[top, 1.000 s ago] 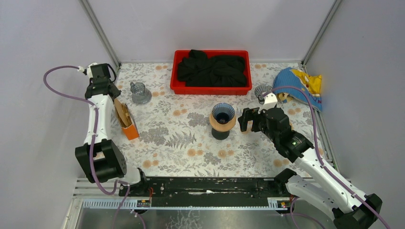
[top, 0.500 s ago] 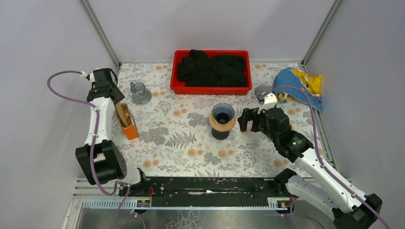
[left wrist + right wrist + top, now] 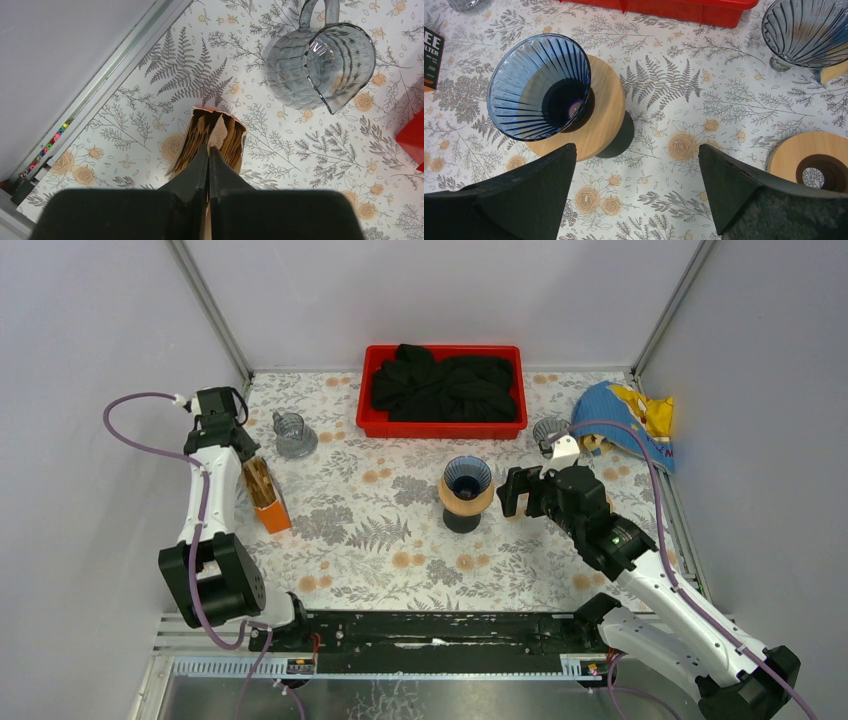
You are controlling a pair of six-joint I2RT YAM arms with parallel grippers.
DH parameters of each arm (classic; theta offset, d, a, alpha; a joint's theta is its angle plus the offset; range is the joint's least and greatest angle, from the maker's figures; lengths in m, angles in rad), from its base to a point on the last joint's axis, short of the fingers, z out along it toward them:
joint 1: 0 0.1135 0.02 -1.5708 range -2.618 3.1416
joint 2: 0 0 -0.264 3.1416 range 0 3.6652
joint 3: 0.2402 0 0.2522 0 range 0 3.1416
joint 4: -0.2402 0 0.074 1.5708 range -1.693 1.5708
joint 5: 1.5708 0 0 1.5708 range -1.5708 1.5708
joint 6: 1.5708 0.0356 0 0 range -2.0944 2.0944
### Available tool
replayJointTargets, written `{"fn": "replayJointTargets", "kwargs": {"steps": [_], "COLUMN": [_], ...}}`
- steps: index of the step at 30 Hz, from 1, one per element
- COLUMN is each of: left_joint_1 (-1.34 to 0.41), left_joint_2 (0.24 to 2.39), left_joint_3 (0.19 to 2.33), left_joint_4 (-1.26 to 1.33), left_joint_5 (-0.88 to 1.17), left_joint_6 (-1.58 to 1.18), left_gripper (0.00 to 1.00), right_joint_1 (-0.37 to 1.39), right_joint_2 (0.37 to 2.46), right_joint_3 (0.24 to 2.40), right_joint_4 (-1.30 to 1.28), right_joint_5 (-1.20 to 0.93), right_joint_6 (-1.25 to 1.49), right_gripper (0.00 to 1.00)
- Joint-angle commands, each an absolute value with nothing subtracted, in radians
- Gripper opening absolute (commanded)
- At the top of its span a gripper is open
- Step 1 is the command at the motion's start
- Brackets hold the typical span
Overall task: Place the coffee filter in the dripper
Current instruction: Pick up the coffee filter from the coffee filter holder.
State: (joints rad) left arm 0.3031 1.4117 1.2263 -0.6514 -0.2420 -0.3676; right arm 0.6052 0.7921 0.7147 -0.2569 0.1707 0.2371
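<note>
Newbie: filter whereabouts? Is it at the dripper [image 3: 466, 481] yet?

Regular: nope, it's well off to the dripper's left. Left gripper [image 3: 208, 150] has its fingers pressed tight on one coffee filter [image 3: 218, 135]. The filter's tip pokes out past them, right over the stack in the orange filter box [image 3: 273, 512].

Newbie: and the other arm?

Regular: right gripper [image 3: 636, 150] sits just right of the dripper, fingers spread wide. Dripper's upright on its wooden stand [image 3: 601, 112], and there's a red tray [image 3: 443, 424] behind it.

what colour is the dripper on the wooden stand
Ribbed translucent blue dripper; the right wrist view shows it best.
</note>
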Motion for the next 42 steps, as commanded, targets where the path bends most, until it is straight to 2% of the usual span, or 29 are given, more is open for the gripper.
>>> {"fn": "replayJointTargets", "kwargs": {"steps": [1,12,21,28,36,42], "left_joint_1": [0.311,0.311,0.308,0.262,0.064,-0.103], "left_joint_2": [1.369,1.233,1.102,0.986,0.887,0.821], "left_joint_3": [1.249,1.353,1.311,1.151,1.018,0.911], "left_joint_4": [-0.657,-0.723,-0.717,-0.567,-0.41,-0.289], "left_joint_5": [-0.228,-0.107,0.235,0.49,0.478,0.409], "left_joint_6": [-0.364,-0.371,-0.405,-0.511,-0.64,-0.751], "left_gripper": [0.0,0.0,0.0,0.0,0.0,0.0], "right_joint_1": [0.617,0.617,0.617,0.617,0.617,0.631], "right_joint_2": [0.799,0.829,0.83,0.858,0.946,0.963], "right_joint_3": [0.731,0.8,0.849,0.83,0.789,0.755], "right_joint_4": [-0.229,-0.279,-0.26,-0.108,0.123,0.265], "right_joint_5": [0.167,0.132,0.006,-0.193,-0.346,-0.379], "right_joint_6": [0.244,0.208,0.178,0.225,0.248,0.213], "right_gripper": [0.99,0.99,0.99,0.99,0.99,0.99]}}
